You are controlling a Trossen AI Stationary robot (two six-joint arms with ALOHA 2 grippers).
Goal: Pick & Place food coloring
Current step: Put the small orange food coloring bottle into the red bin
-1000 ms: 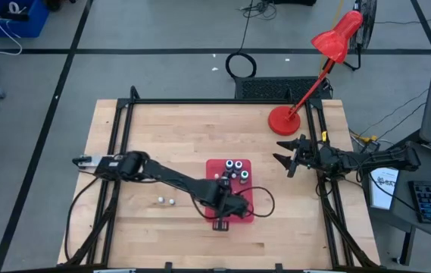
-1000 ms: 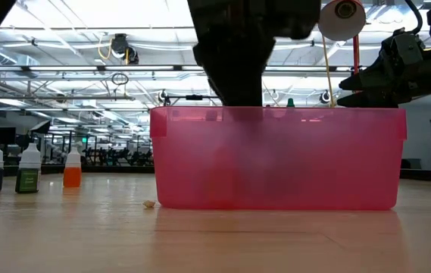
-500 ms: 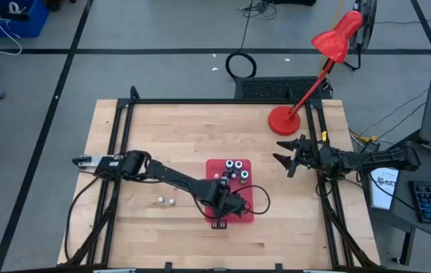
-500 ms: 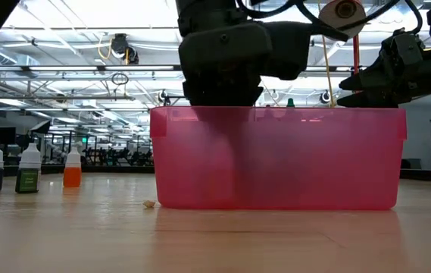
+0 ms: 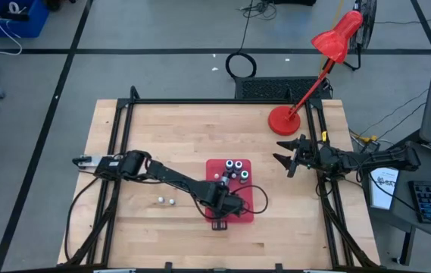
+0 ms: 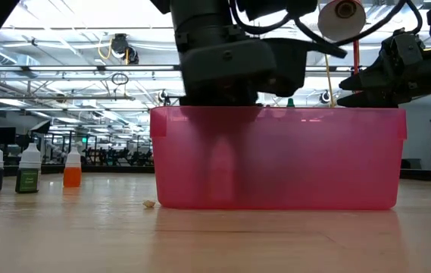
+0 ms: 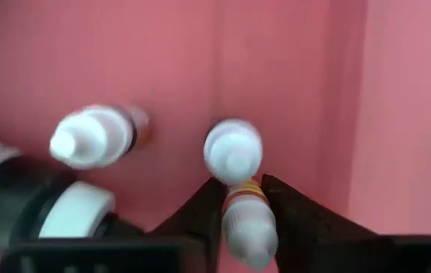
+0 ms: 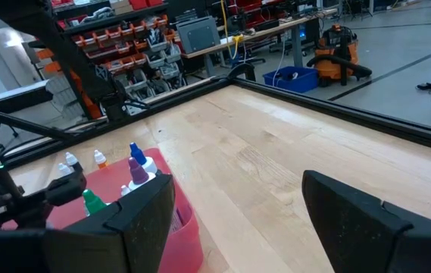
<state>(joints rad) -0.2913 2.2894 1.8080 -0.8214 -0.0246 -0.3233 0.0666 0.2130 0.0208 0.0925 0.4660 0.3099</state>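
From above, the translucent red plastic bin sits on the light wooden table. The left gripper is down inside the bin, at the end nearest the table's front edge. Several small food coloring bottles stand at the bin's far end. Two more small white bottles stand on the table to the left of the bin, well apart from it. A red desk lamp stands behind the bin, toward the right. The right gripper hangs right of the bin with its fingers spread wide and empty.

At table height, the bin's pink wall hides what the left gripper does inside. Three bottles stand far left of the bin.

In the left wrist view, the dark fingers sit on both sides of a white-capped bottle standing upright in the bin; whether they pinch it or have loosened I cannot tell. Another white-capped bottle stands beside it.

In the right wrist view, the spread fingers frame bare table; the bin and its colored caps are off to the left.
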